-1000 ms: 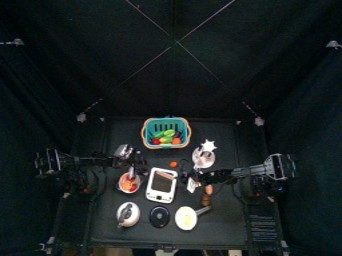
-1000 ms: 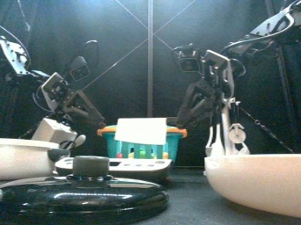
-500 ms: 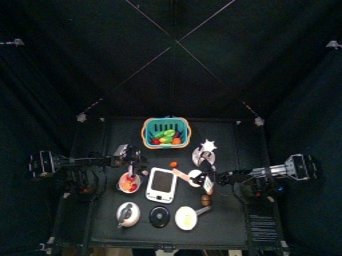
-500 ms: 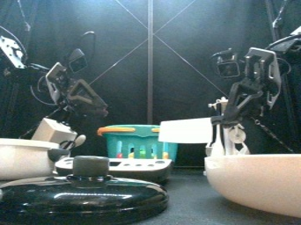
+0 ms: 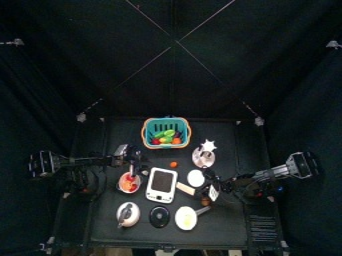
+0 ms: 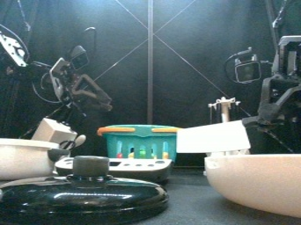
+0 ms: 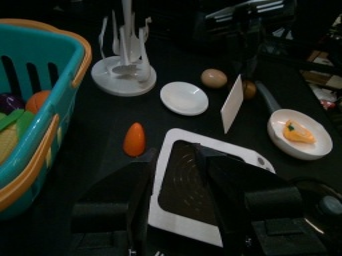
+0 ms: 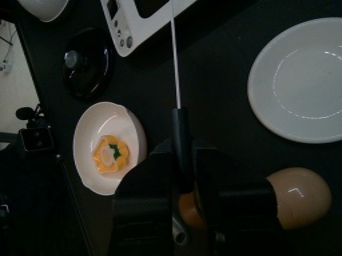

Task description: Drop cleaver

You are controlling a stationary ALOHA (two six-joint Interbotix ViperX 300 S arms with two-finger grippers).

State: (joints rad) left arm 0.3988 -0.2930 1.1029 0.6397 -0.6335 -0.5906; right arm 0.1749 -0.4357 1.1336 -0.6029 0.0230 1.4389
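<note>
1. Right gripper [image 8: 183, 158]: jaws pressed together on the dark handle of the cleaver [image 8: 175, 70], pinching it.
2. Cleaver: held off the table on the right side, blade reaching left from the gripper toward the middle. Broad pale face of the blade turned toward the front edge, seen edge-on as a thin line from the right wrist.
3. Below and beside the blade: a small white plate [image 8: 305, 72] on one side, a bowl [image 8: 107, 150] holding orange food with a green bit on the other. An egg [image 8: 297, 190] lying close to the gripper.
4. Further left, at the table's middle: a white tray [image 7: 201, 185] with a dark inside.
5. Left gripper [image 7: 201, 205]: hanging to the left of the tray, jaws spread, nothing between them.
6. Just beyond the tray: a carrot [image 7: 134, 139] on the bare table.
7. Far middle: a teal basket [image 5: 166, 131] with coloured items inside; to its right, a white rack [image 5: 205, 152].
8. Left side: a white bowl [image 5: 130, 183] just beside the left arm.
9. Near edge: a kettle [image 5: 128, 212] at the left, a black lid [image 5: 159, 218] just right of it.
</note>
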